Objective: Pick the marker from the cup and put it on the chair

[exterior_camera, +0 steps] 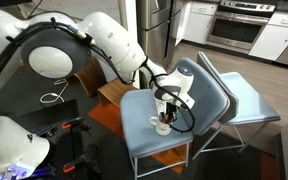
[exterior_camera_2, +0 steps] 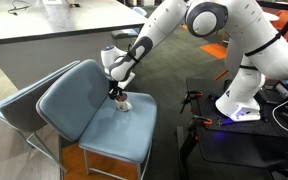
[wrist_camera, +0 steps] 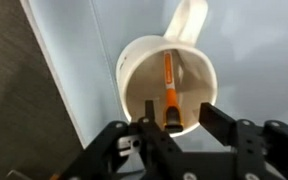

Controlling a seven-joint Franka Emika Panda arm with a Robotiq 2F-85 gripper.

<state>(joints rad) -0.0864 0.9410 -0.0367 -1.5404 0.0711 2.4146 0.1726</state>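
Directly under the gripper [wrist_camera: 170, 135] the cup [wrist_camera: 139, 75] stands upright on the chair [wrist_camera: 254, 60] seat, with its handle on the far side from the fingers [wrist_camera: 224, 125]. Jaws are apart. The marker [wrist_camera: 168, 78] leans inside the cup, its dark near end between the fingers; can't tell if they touch it. In an exterior view the gripper [exterior_camera_2: 117, 93] hangs just over the cup [exterior_camera_2: 123, 104].
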